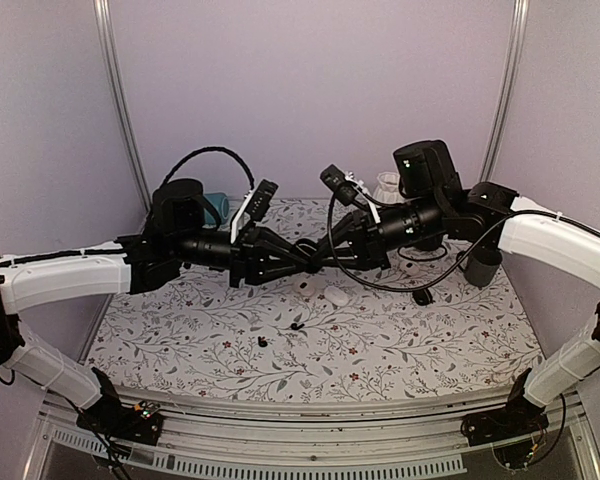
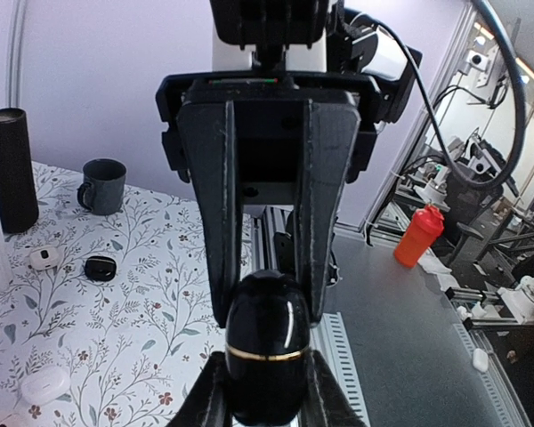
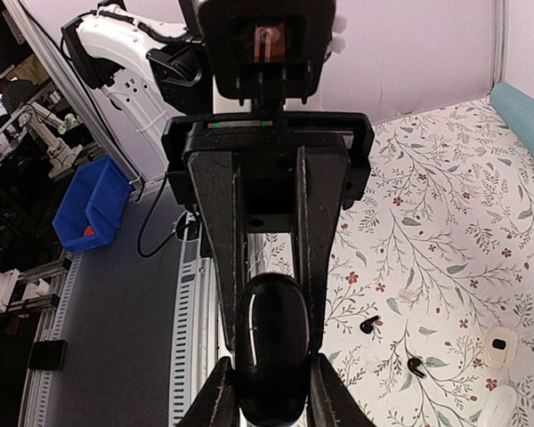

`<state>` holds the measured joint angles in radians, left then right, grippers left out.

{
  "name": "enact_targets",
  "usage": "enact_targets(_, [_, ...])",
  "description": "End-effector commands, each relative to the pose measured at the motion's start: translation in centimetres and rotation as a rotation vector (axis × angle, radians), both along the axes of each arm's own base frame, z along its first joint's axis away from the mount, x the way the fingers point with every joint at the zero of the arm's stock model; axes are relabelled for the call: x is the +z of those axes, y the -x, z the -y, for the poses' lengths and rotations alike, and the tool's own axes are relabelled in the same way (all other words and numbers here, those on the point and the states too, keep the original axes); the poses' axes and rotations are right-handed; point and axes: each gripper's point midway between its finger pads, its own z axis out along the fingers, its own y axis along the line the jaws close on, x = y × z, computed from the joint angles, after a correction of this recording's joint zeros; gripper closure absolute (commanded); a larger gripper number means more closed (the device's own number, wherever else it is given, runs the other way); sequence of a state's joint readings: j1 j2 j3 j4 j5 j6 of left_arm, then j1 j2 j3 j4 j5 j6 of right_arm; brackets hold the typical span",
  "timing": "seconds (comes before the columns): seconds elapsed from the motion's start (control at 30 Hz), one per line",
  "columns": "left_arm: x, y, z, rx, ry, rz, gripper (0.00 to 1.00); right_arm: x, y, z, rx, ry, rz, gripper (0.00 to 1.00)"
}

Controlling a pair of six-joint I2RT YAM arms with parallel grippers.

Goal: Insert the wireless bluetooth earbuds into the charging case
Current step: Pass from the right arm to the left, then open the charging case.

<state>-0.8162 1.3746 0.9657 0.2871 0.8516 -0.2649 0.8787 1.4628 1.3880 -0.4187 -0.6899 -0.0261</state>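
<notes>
Charging case (image 2: pixel 267 325) in left tool (image 2: pixel 267 396) (midair)

Over the middle of the table (image 1: pixel 180 340), the charging case (image 2: pixel 267 342) sits held between the left gripper (image 2: pixel 265 396) and right gripper (image 3: pixel 271 396). Beneath lie two oval cases (image 1: pixel 335 295) side by side; two earbuds (image 1: pixel 296 326) lie closer to the near edge. A mug (image 1: pixel 483 268) stands far right, a vase (image 1: pixel 387 187) at the back

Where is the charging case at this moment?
Mid-table in the top view, lifted off the surface: the charging case is pinched between the left end effector and the right end effector, near two white cases.
</notes>
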Motion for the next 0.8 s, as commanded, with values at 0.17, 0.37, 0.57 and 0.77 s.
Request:
enact_targets(0.17, [2.8,1.0,-1.0,0.048,0.196,0.081,1.0,0.3,-3.8,0.1,-0.221,-0.055,0.06,0.45])
enact_targets(0.37, [3.2,1.3,-1.2,0.039,0.22,0.092,1.0,1.2,-5.5,1.5,-0.305,-0.13,0.031,0.39])
enact_targets(0.57, [2.9,1.8,-1.4,0.021,0.221,0.1,1.0,1.3,-6.4,2.3,-0.329,-0.17,-0.011,0.37])
enact_targets(0.77, [2.8,1.9,-1.9,0.036,0.227,0.115,1.0,1.7,-6.8,2.1,-0.338,-0.191,-0.025,0.36])
